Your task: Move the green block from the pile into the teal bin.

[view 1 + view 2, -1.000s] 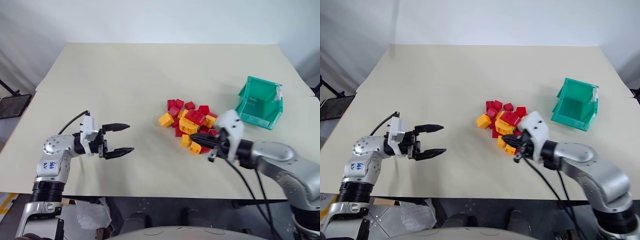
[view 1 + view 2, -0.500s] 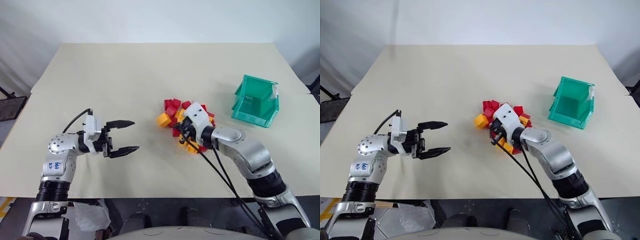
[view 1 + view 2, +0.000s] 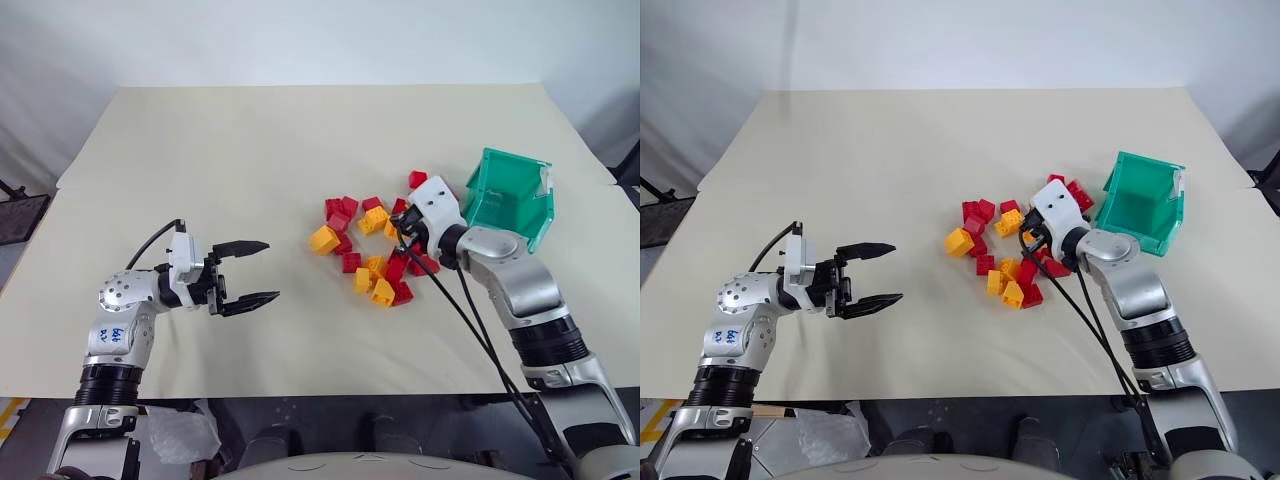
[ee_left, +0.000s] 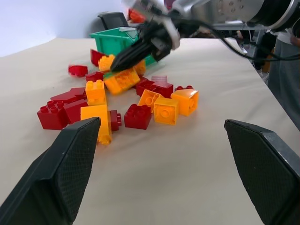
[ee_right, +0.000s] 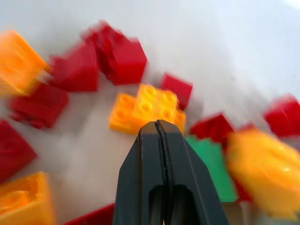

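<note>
Big cream table (image 3: 250,150), no brand names or labels readable on it. The teal bin (image 3: 510,195) sits on the right side, tipped with its open front toward the pile (image 3: 370,245) of red and yellow-orange bricks, now pretty scattered. Right gripper (image 3: 400,232) pokes into the pile's bin side, fingers pressed together, nothing pinched. Left gripper (image 3: 255,271) hangs well left of the pile, fingers spread; blue handwriting on its arm is too small to read. The green block (image 5: 213,164) lies right beside the right fingertips, under an orange brick (image 5: 147,110).
</note>
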{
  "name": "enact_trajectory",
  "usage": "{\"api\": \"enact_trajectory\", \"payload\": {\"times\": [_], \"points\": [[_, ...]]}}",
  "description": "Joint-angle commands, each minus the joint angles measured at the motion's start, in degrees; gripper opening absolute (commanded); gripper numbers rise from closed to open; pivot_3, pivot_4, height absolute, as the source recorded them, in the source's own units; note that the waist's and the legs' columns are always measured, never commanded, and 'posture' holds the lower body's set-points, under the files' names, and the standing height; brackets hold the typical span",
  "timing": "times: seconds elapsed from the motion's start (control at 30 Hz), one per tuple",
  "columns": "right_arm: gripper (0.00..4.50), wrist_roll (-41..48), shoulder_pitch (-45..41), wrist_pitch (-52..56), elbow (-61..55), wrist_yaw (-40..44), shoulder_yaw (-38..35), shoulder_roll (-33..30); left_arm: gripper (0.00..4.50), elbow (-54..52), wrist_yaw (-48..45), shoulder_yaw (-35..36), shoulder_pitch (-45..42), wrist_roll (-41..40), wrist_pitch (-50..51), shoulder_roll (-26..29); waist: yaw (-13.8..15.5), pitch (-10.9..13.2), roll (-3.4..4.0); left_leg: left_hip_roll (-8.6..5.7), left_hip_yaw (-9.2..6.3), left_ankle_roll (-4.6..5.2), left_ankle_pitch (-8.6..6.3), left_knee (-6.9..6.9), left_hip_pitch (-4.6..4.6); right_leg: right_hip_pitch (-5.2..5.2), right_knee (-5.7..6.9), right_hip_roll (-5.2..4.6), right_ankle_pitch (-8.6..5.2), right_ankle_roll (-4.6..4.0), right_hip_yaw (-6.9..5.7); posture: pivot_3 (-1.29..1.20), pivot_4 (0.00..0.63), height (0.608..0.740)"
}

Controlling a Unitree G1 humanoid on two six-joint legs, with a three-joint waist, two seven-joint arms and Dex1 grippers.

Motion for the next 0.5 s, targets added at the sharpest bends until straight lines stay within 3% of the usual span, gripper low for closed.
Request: {"api": "enact_trajectory", "payload": {"times": [0.03, 0.23, 0.33, 0.43, 0.5], "points": [[0.02, 2.4, 0.4, 1.2, -6.7, 3.5, -2.3, -1.5, 4.50, -1.3, 0.3, 0.4, -0.6, -0.1, -1.0, -0.4, 0.0, 0.0, 0.00, -0.01, 0.00, 0.00, 0.00, 0.00, 0.00, 0.00, 0.00, 0.00, 0.00, 0.00, 0.00, 0.00, 0.150, 0.740], [0.02, 0.4, -2.7, 1.3, -2.7, 4.3, -3.6, -3.3, 4.50, -1.7, 0.6, 0.5, -0.4, -0.1, -1.3, -0.9, 0.1, 0.0, 0.00, -0.02, 0.01, 0.00, 0.00, 0.01, 0.01, 0.00, 0.00, 0.00, 0.00, 0.00, 0.02, 0.00, 0.150, 0.740], [0.02, -5.4, -7.4, -1.4, 5.0, 8.1, 0.9, -7.8, 4.50, -1.6, 0.6, 0.4, -0.4, -0.2, -1.7, -1.1, 0.0, 0.0, 0.00, -0.02, 0.01, 0.00, 0.00, 0.01, 0.01, 0.00, 0.00, 0.00, 0.00, 0.00, 0.02, 0.00, 0.150, 0.740], [0.58, -6.6, -10.1, -0.4, 6.7, 20.0, 7.0, -13.7, 4.50, -1.5, 0.5, 0.4, -0.5, -0.2, -1.9, -1.2, 0.1, 0.0, 0.00, -0.03, 0.05, 0.01, 0.00, 0.00, -0.02, -0.06, -0.01, -0.01, 0.00, 0.00, 0.05, 0.00, 0.150, 0.740], [1.27, -7.1, -12.3, -1.9, 9.8, 19.9, 6.6, -12.7, 4.50, -1.3, 0.4, 0.3, -0.6, -0.2, -2.1, -1.3, -0.1, 0.0, 0.00, 0.00, 0.05, 0.00, -0.01, -0.01, -0.04, -0.08, -0.01, 0.02, 0.00, 0.00, 0.00, 0.00, 0.150, 0.740]]}}
